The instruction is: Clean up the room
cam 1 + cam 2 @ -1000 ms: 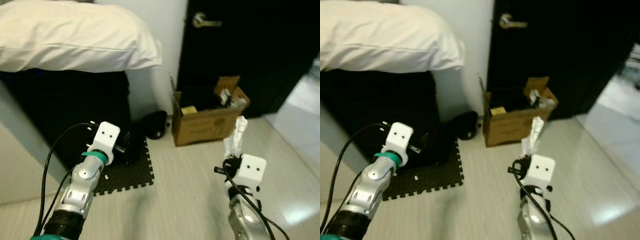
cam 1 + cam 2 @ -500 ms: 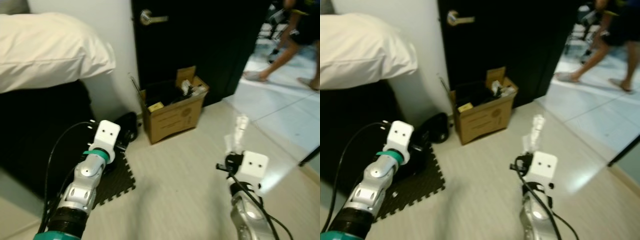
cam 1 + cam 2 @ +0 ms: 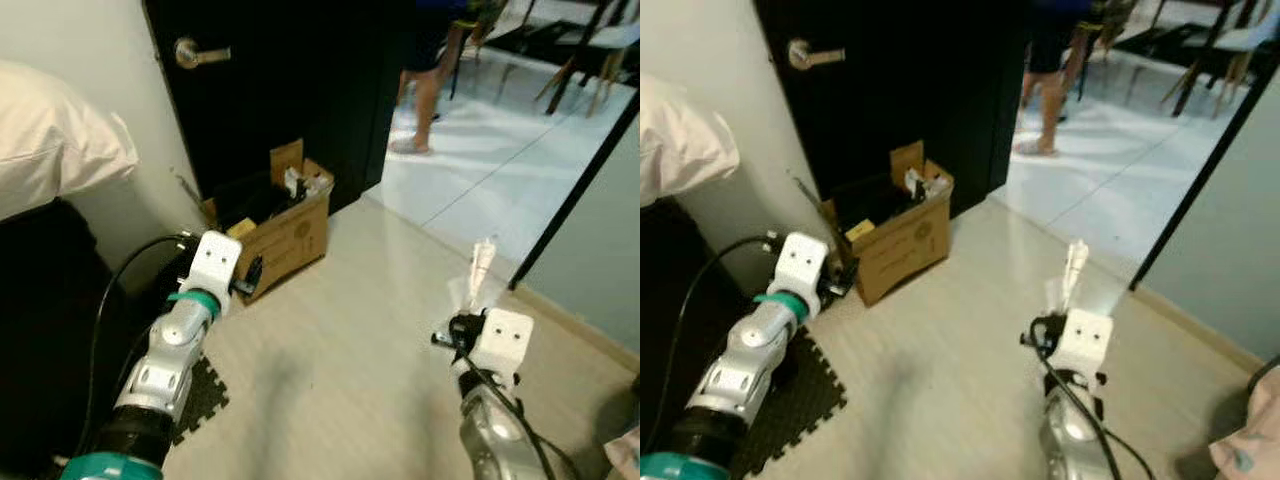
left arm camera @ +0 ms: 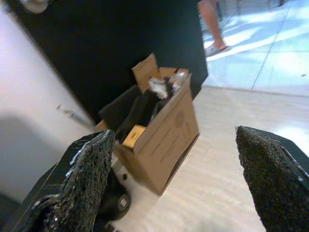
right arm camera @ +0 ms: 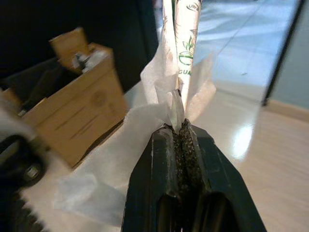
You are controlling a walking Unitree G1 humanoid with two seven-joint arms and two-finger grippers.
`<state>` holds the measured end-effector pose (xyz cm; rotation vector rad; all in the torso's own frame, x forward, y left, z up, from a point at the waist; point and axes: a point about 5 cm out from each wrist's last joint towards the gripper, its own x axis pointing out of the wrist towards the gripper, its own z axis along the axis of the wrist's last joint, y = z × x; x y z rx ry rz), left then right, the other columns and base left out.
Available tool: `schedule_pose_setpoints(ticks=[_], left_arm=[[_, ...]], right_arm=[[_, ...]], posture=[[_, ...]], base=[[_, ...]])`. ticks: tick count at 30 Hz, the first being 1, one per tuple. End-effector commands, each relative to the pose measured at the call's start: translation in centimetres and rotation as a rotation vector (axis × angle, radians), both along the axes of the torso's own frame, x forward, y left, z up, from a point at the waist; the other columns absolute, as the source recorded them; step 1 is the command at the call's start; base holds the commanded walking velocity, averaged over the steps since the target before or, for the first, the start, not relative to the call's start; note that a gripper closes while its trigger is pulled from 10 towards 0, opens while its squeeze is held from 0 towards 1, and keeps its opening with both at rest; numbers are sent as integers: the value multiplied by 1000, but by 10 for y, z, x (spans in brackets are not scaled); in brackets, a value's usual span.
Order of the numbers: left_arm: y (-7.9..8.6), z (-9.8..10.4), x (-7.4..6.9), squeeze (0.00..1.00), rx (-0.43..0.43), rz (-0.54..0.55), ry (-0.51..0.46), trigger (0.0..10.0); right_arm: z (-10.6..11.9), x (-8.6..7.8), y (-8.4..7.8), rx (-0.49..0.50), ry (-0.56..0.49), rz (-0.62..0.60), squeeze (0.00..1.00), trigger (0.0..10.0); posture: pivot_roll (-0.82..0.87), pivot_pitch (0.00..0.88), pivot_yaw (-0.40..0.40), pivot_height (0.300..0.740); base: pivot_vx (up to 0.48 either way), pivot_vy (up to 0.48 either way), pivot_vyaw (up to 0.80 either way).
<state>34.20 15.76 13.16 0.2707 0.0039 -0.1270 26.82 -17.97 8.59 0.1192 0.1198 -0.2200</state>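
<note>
- Paper wrapper (image 5: pixel 179 72) stands upright in the right pincer (image 5: pixel 179 140), clenched on its lower end, near and to the right, long axis pointing up.
- Left pincer (image 4: pixel 174 188) is spread wide, grasping nothing, and points straight at the cardboard box (image 3: pixel 275 225).
- That box of rubbish sits farther off and to the left, against the dark door (image 3: pixel 290 80), so the wrapper has to travel left and away.
- Since a second ago the view has swung right: the bed has slid to the left edge, and a person's legs (image 3: pixel 428 85) now show beyond the doorway.
</note>
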Motion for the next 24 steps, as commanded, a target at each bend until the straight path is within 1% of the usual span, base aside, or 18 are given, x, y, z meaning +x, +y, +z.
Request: schedule_pose_setpoints(ticks=[1,5,8,21,24], left_arm=[[9,-9,-2,0,-3,46,35,10000],[7,-8,-1,0,-3,45,22,10000],[5,-6,2,0,-21,37,17,10000],[5,-3,2,0,-47,20,7,10000],[5,-1,3,0,-49,19,1,10000]], right_arm=[[-4,1,1,-5,23,6,0,10000],[-3,0,-2,-3,20,-8,0,10000],[-2,1,-3,-15,23,-2,0,10000],[-2,4,-3,-20,25,2,0,10000],[-1,6,-3,-19,22,4,0,10000]], posture=[[46,0,148,740],[35,0,150,740],[30,0,153,740],[30,0,149,740],[37,0,145,740]], base=[[0,0,0],[0,0,0],[0,0,0],[0,0,0],[250,0,0]])
